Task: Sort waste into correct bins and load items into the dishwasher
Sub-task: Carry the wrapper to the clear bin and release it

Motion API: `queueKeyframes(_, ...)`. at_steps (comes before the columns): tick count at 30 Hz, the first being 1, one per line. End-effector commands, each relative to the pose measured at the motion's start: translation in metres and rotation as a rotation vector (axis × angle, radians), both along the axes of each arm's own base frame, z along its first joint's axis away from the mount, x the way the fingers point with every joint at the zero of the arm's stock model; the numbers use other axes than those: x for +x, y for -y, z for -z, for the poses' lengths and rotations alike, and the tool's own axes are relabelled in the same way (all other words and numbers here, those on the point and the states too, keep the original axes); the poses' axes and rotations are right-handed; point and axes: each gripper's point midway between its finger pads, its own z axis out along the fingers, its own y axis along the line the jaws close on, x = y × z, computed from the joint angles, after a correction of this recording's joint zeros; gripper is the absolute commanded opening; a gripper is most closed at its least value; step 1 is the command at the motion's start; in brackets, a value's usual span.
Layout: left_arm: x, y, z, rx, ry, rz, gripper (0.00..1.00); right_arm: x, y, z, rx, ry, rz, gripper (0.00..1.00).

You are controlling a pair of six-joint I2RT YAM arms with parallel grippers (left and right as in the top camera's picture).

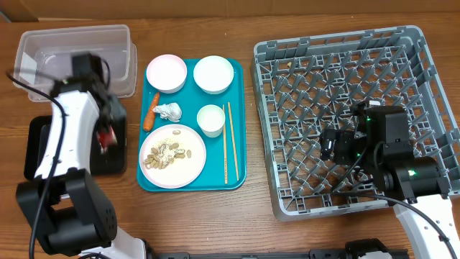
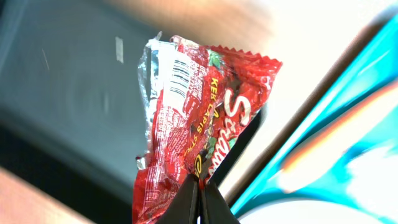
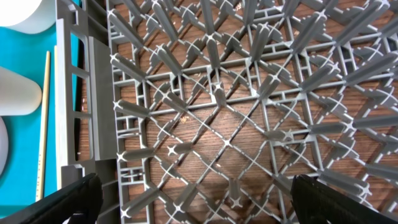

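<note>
Upper left: clear tub (image 1: 43, 47) is open from above; your L arm (image 1: 72, 122) covers much of its lower middle. Below that, the same arm lies across the black tray (image 1: 30, 147), so just its right part is reachable. Centre: teal tray (image 1: 239, 93) is packed, w/ bowls (image 1: 167, 73) on top, cup (image 1: 210, 120) and chopsticks (image 1: 228, 140) right, plate (image 1: 172, 156) lower left, carrot (image 1: 150, 111) and silver wrapper (image 1: 168, 111) btwn. Some free teal sits btwn plate and chopsticks. A narrow bare table (image 1: 215, 216) strip splits teal tray from rack (image 1: 431, 79); wide bare wood runs along bottom centre. Rack pegs stand everywhere; R gripper (image 1: 332, 144), jaws wide, hangs over its middle.
</note>
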Motion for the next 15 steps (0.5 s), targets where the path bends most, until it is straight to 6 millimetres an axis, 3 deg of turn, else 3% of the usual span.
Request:
queueKeyframes(1, 0.055, -0.013, -0.080, 0.059, 0.268, 0.004, 0.04, 0.006, -0.001, -0.012, 0.008, 0.033, 0.000, 1.00)
queueKeyframes(4, 0.090, -0.020, -0.114, 0.096, 0.449, 0.004, 0.04, 0.006, -0.001, -0.012, 0.008, 0.033, 0.000, 1.00)
queueKeyframes(7, 0.110, -0.022, -0.124, 0.104, 0.541, 0.011, 0.04, 0.006, -0.001, -0.012, 0.009, 0.032, 0.000, 1.00)
queueKeyframes(9, 0.120, -0.023, -0.121, 0.107, 0.564, 0.011, 0.04, 0.006, -0.001, -0.012, 0.008, 0.033, 0.000, 1.00)
queueKeyframes(12, 0.137, -0.023, -0.103, 0.088, 0.572, 0.020, 0.29, 0.006, -0.001, -0.012, 0.008, 0.033, 0.000, 1.00)
queueKeyframes(15, 0.146, -0.020, -0.092, 0.061, 0.572, 0.035, 0.33, 0.005, -0.001, -0.012, 0.009, 0.032, 0.000, 1.00)
